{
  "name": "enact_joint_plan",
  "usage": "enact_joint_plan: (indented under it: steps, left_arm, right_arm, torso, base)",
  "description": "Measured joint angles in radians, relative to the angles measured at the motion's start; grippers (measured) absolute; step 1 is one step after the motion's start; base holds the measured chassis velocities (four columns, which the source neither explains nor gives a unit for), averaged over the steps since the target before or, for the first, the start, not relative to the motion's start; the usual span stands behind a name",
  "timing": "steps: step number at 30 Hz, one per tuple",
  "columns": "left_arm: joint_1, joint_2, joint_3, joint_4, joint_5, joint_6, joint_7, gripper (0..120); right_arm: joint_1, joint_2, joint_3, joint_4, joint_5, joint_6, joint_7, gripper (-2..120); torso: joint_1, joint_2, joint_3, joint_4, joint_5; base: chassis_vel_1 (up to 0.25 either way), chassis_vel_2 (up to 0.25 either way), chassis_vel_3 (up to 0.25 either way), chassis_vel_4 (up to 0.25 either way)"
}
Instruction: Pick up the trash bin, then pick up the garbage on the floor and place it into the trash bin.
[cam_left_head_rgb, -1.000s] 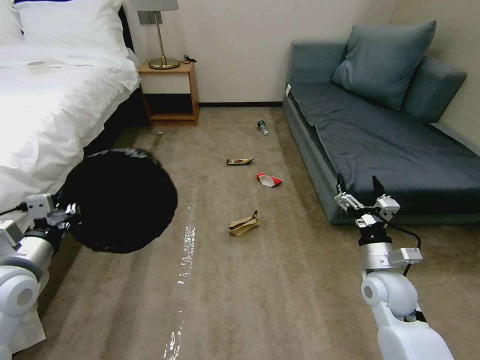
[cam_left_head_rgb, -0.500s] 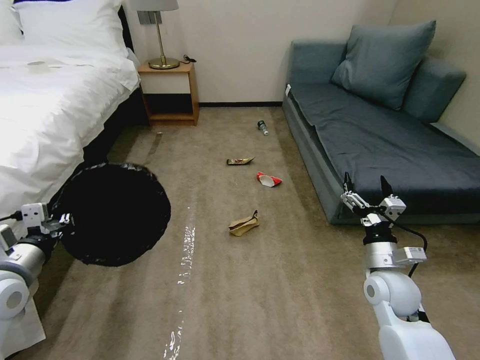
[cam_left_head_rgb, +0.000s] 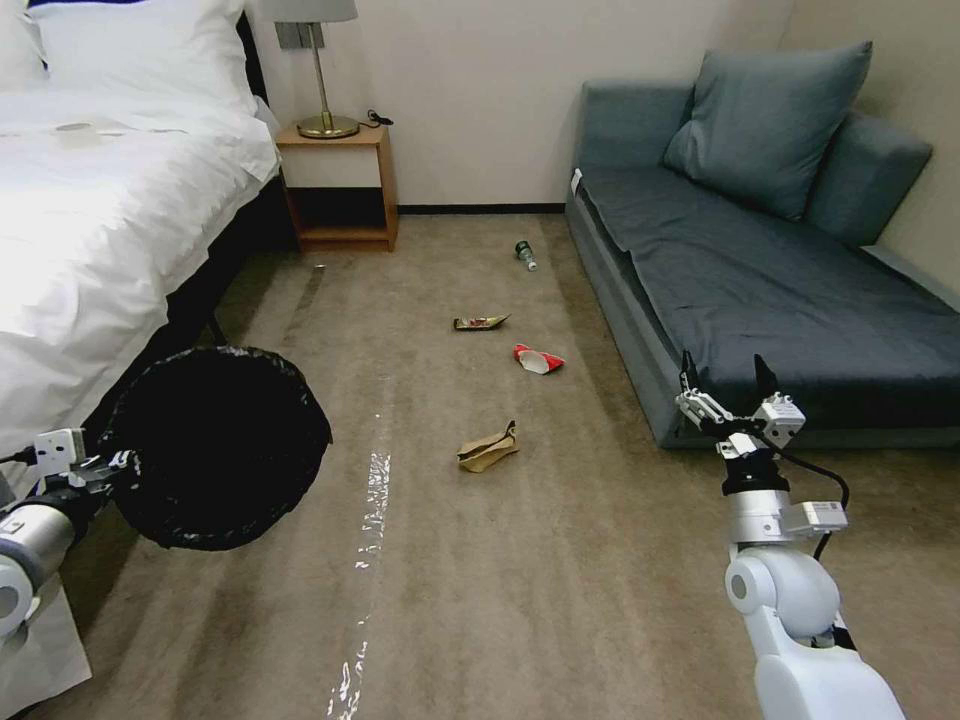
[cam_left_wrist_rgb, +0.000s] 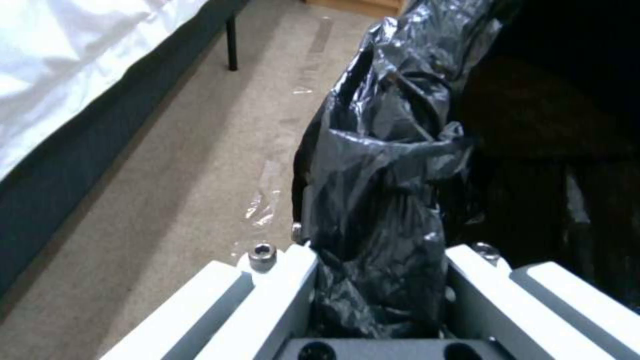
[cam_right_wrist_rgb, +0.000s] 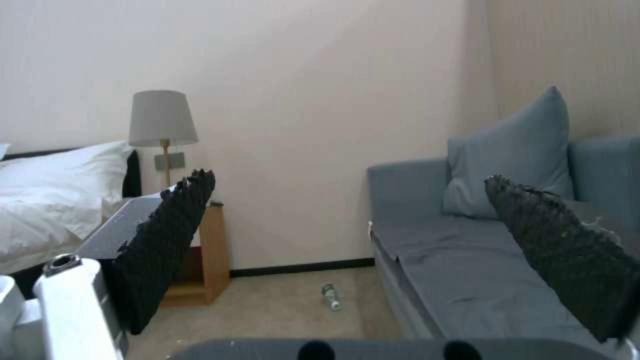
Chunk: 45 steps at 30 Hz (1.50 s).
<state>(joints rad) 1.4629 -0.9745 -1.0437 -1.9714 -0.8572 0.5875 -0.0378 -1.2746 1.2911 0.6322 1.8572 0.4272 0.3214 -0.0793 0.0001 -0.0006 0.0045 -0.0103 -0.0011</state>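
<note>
The first step looks done: the trash bin (cam_left_head_rgb: 215, 445) is held at the lower left of the head view, beside the bed (cam_left_head_rgb: 100, 200), its black-lined mouth facing the camera, and it appears to be off the carpet, though that cannot be settled from this angle. The left gripper (cam_left_head_rgb: 105, 465) holds it by the bag liner at the far left edge of the frame. In the left wrist view the jaws of the left gripper (cam_left_wrist_rgb: 377, 280) are pinched on a bunched fold of the black bag liner (cam_left_wrist_rgb: 387, 190), only the bag between them.

The step in hand is collecting the garbage, none of which is in the bin yet as far as can be seen. Four pieces lie on the carpet in the middle of the head view: a crumpled brown paper bag (cam_left_head_rgb: 488, 447) nearest, a red-and-white wrapper (cam_left_head_rgb: 537, 359) above it, a gold-and-dark snack wrapper (cam_left_head_rgb: 480, 322) higher still, and a small bottle (cam_left_head_rgb: 525, 254) near the wall.

The right gripper (cam_left_head_rgb: 727, 392) stands at the lower right of the frame, in front of the grey sofa (cam_left_head_rgb: 780, 280), pointing up, jaws spread wide and empty, touching nothing.

The next move probably calls for lowering that gripper to the paper bag, the nearest piece, and closing on a raised crease.
</note>
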Motion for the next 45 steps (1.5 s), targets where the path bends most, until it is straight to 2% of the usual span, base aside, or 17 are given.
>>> enact_joint_plan:
  steps: [16, 45]
  left_arm:
    - [-0.018, 0.006, 0.017, 0.005, -0.018, -0.011, -0.007, 0]
    - [-0.023, 0.002, 0.031, 0.003, -0.024, -0.024, -0.021, 0]
  right_arm:
    - [0.002, 0.004, -0.006, -0.011, -0.011, 0.007, -0.004, 100]
    - [0.007, 0.004, -0.017, -0.016, -0.015, 0.012, -0.019, 100]
  torso:
    - [0.0, 0.0, 0.0, -0.0001, 0.0001]
    - [0.0, 0.0, 0.0, -0.0001, 0.0001]
  base:
    - [-0.005, 0.002, 0.002, -0.002]
    - [-0.066, 0.059, 0.063, -0.067]
